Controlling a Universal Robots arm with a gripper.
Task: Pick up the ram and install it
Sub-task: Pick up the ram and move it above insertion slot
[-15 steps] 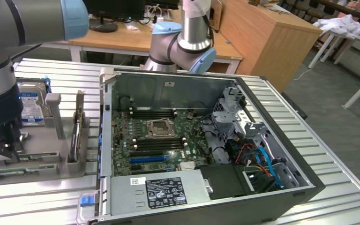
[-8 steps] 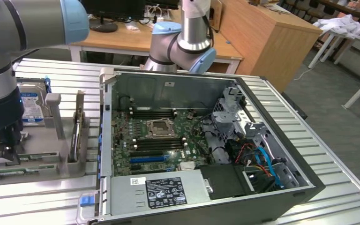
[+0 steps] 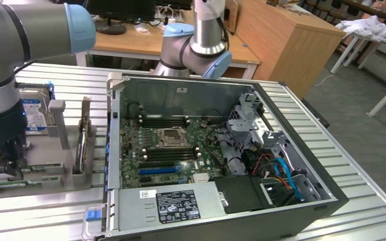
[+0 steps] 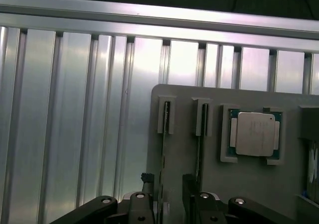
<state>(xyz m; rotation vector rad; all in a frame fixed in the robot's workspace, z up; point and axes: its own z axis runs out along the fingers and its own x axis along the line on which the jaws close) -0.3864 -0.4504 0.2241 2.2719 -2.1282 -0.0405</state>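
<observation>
Ram [image 4: 164,134] stands on edge in the slot nearest the outer edge of a grey holder tray [image 4: 182,154], 1 of 2 such sticks there. The tray lies by the bench's [image 3: 45,213] edge at the exterior view's left, right beside the open computer case [image 3: 213,150]. The gripper [image 4: 167,186] hangs low over the tray with its fingers apart, 1 on each side of the stick and not pressing it. This looks like the pick-up step, with nothing held yet. A grasp here would call for pads square on the board's 2 faces and clear of the second stick [image 4: 201,134] just beside it.
</observation>
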